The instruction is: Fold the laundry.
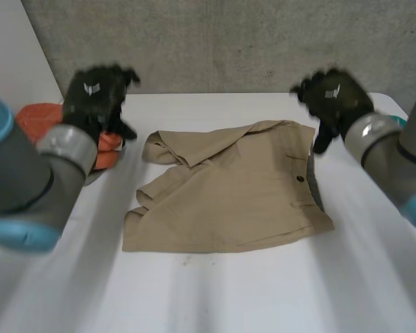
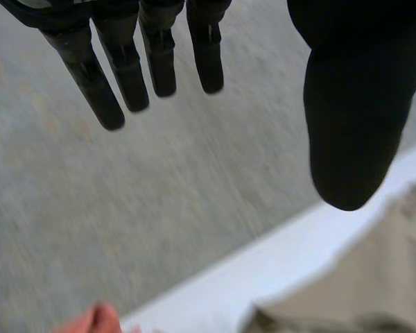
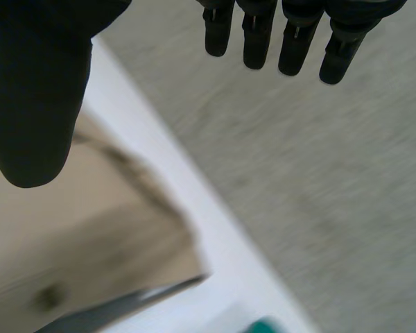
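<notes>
Nearest stood the left arm (image 1: 28, 180) and the right arm (image 1: 395, 159), one at each side of the white surface (image 1: 229, 291). The left hand (image 1: 97, 97) hung above the far left part of the surface, near an orange cloth (image 1: 45, 118) bunched at that edge. Its fingers (image 2: 125, 69) were straight and spread from the thumb, with nothing in them. The right hand (image 1: 333, 97) hung above the far right part, near the waistband corner of the shorts (image 1: 229, 201). Its fingers (image 3: 291, 41) too were straight, thumb apart, holding nothing. The tan shorts lay in the middle of the surface between the hands. Their waistband and a dark button (image 1: 299, 180) lay toward the right, and the leg end at the left was folded in on itself with loose creases. A teal thing (image 1: 400, 121) peeked out at the right edge behind the right arm. A grey wall (image 1: 229, 41) rose behind the surface.
</notes>
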Motion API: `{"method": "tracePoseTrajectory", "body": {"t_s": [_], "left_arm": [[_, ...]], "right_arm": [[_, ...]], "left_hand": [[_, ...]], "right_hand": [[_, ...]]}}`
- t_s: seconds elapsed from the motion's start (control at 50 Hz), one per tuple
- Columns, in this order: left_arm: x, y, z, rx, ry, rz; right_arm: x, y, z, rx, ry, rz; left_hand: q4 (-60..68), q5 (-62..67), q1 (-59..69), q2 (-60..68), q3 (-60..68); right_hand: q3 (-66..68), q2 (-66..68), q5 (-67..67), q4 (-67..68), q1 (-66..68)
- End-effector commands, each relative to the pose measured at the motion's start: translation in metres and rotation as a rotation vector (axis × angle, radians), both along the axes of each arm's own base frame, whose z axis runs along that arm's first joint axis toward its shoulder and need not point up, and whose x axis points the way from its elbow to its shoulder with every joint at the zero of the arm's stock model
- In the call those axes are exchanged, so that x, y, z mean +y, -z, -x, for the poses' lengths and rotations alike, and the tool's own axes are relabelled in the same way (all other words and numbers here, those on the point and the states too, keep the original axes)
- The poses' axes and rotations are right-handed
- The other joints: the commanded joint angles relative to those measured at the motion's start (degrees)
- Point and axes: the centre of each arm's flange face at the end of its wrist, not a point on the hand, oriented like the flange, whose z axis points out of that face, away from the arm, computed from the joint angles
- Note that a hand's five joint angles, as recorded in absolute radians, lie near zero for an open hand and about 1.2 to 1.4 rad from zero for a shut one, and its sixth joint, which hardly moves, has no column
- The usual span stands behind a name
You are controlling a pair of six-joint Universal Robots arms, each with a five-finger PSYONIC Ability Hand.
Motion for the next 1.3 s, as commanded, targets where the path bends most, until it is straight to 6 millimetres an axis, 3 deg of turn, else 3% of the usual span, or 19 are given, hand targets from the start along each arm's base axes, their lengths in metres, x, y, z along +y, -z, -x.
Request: {"method": "tracePoseTrajectory", "body": {"t_s": [0.02,0.12,0.2,0.42,0.48,0.5,0.58,0.62,0.74,0.9,1.02,1.08,1.16,1.3], "left_arm": [[0.061,0.050,-0.010,-0.130,0.056,-0.149],[0.099,0.083,-0.007,-0.220,0.157,-0.242],[0.108,0.096,-0.009,-0.286,0.174,-0.261],[0.097,0.128,-0.010,-0.410,0.177,-0.306],[0.090,0.133,-0.006,-0.406,0.174,-0.296],[0.088,0.134,-0.006,-0.405,0.173,-0.293],[0.080,0.137,-0.001,-0.399,0.168,-0.271],[0.077,0.136,0.000,-0.394,0.167,-0.260],[0.066,0.130,0.005,-0.365,0.151,-0.164],[0.061,0.121,0.007,-0.413,0.139,-0.073],[0.065,0.097,0.005,-0.396,0.135,-0.014],[0.075,0.098,0.002,-0.410,0.149,-0.047],[0.089,0.102,-0.004,-0.427,0.166,-0.139],[0.106,0.116,-0.012,-0.384,0.178,-0.323]], "right_arm": [[0.049,0.052,0.014,0.091,-0.046,-0.251],[0.064,0.082,0.021,0.096,-0.089,-0.335],[0.066,0.099,0.028,0.075,-0.105,-0.336],[0.054,0.132,0.026,0.081,-0.105,-0.268],[0.051,0.137,0.025,0.098,-0.110,-0.249],[0.050,0.140,0.025,0.113,-0.113,-0.243],[0.049,0.140,0.025,0.141,-0.121,-0.223],[0.047,0.139,0.025,0.142,-0.120,-0.208],[0.046,0.135,0.025,0.132,-0.112,-0.181],[0.042,0.110,0.026,0.130,-0.079,-0.119],[0.042,0.096,0.028,0.123,-0.058,-0.109],[0.044,0.097,0.027,0.120,-0.062,-0.123],[0.043,0.108,0.028,0.108,-0.039,-0.168],[0.036,0.115,0.031,0.126,0.020,-0.181]], "left_hand": [[16.27,16.09,15.32,16.40,16.50],[18.48,18.30,17.53,18.61,18.72],[16.79,16.61,15.85,16.93,17.03],[7.89,7.71,6.94,8.02,8.12],[8.71,8.53,7.77,8.85,8.95],[8.89,8.71,7.94,9.02,9.13],[11.56,11.38,10.61,11.69,11.80],[17.10,16.92,16.15,17.23,17.34],[54.75,54.57,53.80,54.88,54.99],[56.47,56.29,55.52,56.60,56.71],[56.47,56.29,55.52,56.60,56.71],[30.19,30.01,29.24,30.32,30.43],[13.98,13.80,13.03,14.11,14.22],[12.93,12.75,11.98,13.06,13.17]], "right_hand": [[18.21,18.31,17.80,18.25,18.35],[18.74,18.84,18.33,18.77,18.87],[19.07,19.18,18.67,19.11,19.21],[20.08,20.18,19.67,20.11,20.21],[30.98,31.08,30.57,31.01,31.11],[41.18,41.28,40.77,41.21,41.31],[65.90,66.00,65.49,65.94,66.04],[65.95,66.05,65.54,65.98,66.08],[65.95,66.05,65.54,65.98,66.08],[65.95,66.05,65.54,65.98,66.08],[65.95,66.05,65.54,65.98,66.08],[65.95,66.05,65.54,65.98,66.08],[65.95,66.05,65.54,65.98,66.08],[65.95,66.05,65.54,65.98,66.08]]}}
